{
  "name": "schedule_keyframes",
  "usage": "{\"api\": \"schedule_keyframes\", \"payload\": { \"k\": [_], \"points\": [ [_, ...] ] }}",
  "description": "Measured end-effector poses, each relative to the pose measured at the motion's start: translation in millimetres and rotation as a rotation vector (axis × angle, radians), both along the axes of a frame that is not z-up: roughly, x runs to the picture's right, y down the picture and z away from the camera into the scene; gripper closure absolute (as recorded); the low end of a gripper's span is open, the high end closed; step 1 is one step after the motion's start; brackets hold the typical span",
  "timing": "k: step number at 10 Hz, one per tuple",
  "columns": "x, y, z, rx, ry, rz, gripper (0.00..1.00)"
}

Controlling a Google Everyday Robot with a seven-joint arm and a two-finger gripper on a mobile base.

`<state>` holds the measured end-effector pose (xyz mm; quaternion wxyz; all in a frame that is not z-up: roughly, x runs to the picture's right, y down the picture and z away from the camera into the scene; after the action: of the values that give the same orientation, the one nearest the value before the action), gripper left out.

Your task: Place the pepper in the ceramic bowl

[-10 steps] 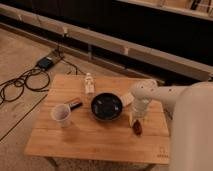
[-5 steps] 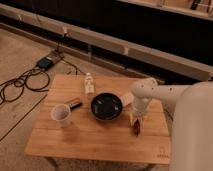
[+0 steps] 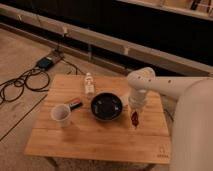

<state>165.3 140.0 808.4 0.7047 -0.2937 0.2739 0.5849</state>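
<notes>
The ceramic bowl (image 3: 106, 106), dark and glossy, sits in the middle of the wooden table (image 3: 95, 140). My gripper (image 3: 134, 119) points down just right of the bowl, near the table's right side. It is shut on the small reddish pepper (image 3: 134, 118), which hangs upright at its tip a little above the tabletop. The white arm reaches in from the right and hides the table behind it.
A white cup (image 3: 61, 114) stands left of the bowl. A small dark-and-red oblong object (image 3: 75, 104) lies between them. A small clear bottle (image 3: 89, 83) stands at the back. Cables and a power box (image 3: 45, 63) lie on the floor to the left.
The gripper has risen slightly beside the bowl, with the pepper coming up with it. The bowl, cup and bottle have not moved.
</notes>
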Motion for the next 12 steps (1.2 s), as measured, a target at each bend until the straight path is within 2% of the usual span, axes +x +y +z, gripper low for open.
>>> {"api": "schedule_keyframes", "payload": {
  "k": [2, 4, 8, 12],
  "points": [
    [-19, -24, -6.6, 0.014, -0.033, -0.067, 1.00],
    [-34, -39, -5.1, 0.018, -0.059, -0.106, 1.00],
    [-60, -55, 17.3, 0.016, -0.111, -0.135, 1.00],
    [-80, -62, 48.1, 0.020, -0.164, -0.131, 1.00]
  ]
}}
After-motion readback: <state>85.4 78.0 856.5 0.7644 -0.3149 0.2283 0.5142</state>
